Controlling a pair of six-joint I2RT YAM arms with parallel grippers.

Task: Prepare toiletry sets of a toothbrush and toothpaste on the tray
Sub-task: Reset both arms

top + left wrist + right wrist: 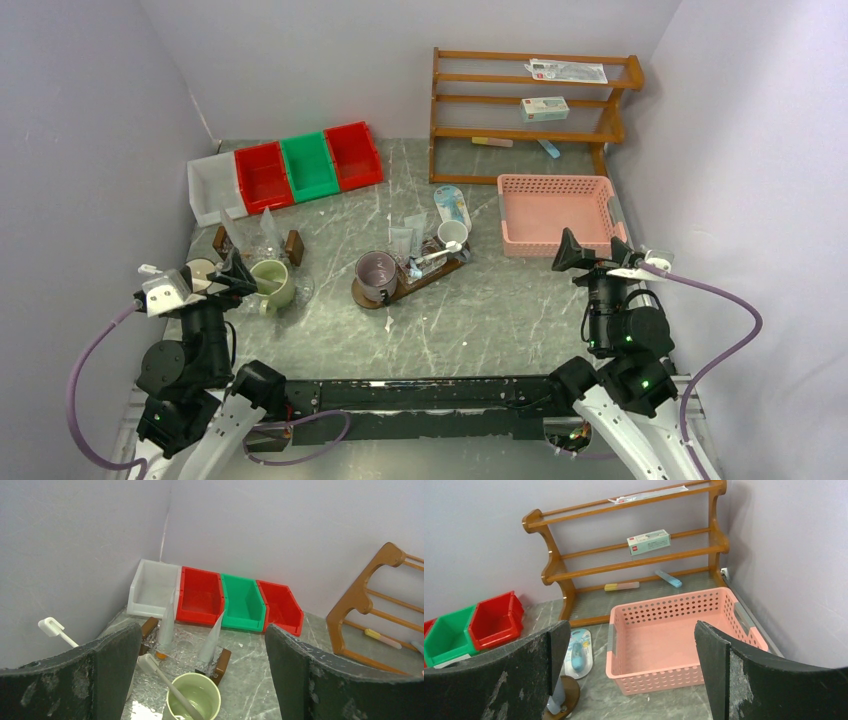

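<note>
the left pincer (236, 274) is spread wide and holds nothing, close beside a pale green mug (272, 281) with a white toothbrush (165, 677) leaning in it; two upright tubes (166, 625) stand just behind the mug. the right pincer (597, 255) is spread wide too and empty, near the pink basket (553, 181). between the arms, mid-bench (480, 320), lies the tray (366, 298), carrying a purple mug (377, 272), a white cup (452, 232) and a second toothbrush (435, 256).
</note>
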